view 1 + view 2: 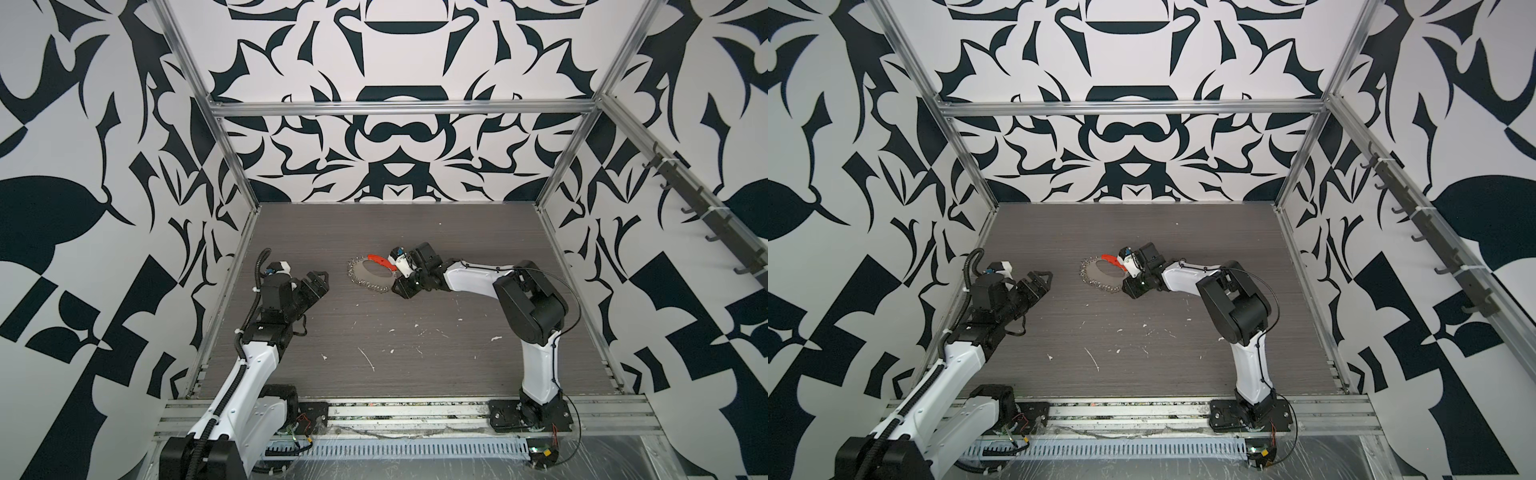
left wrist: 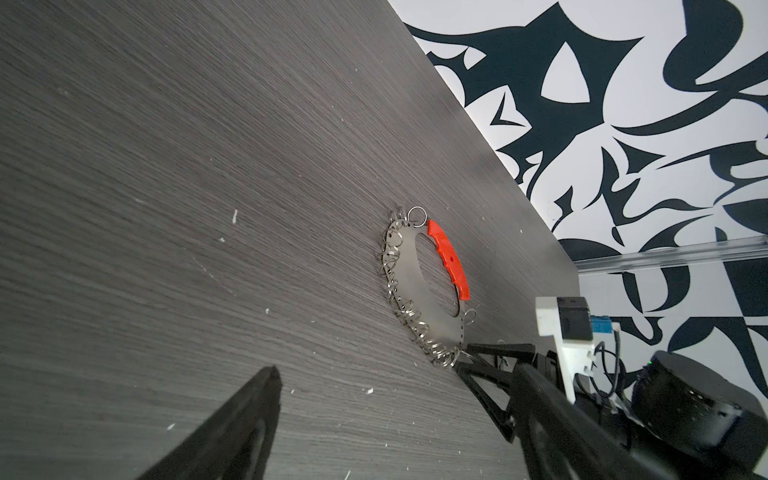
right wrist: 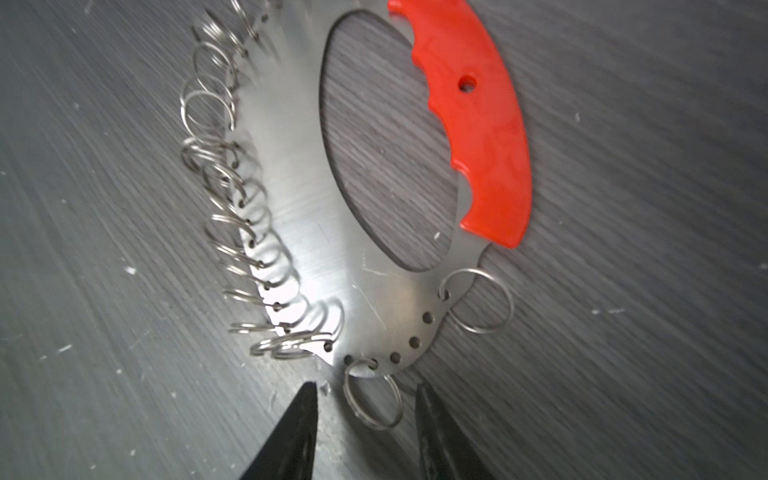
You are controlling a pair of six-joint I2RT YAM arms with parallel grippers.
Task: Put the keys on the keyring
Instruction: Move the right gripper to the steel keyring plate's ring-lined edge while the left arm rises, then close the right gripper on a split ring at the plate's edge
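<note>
Both jaws of my right gripper (image 3: 365,388) stand apart around a small ring (image 3: 349,395) on the keyring (image 3: 307,257); closing off-centre, I fear, could shove it along the tabletop (image 3: 124,208).

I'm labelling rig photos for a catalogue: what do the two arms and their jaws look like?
Both have white link shells and black joint housings. The left arm carries black corrugated conduit; the right arm a thin black cable. Jaws are black, tapered, with triangular cut-outs.

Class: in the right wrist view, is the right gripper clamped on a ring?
No, the right gripper stands open around a small ring, touching neither side.
</note>
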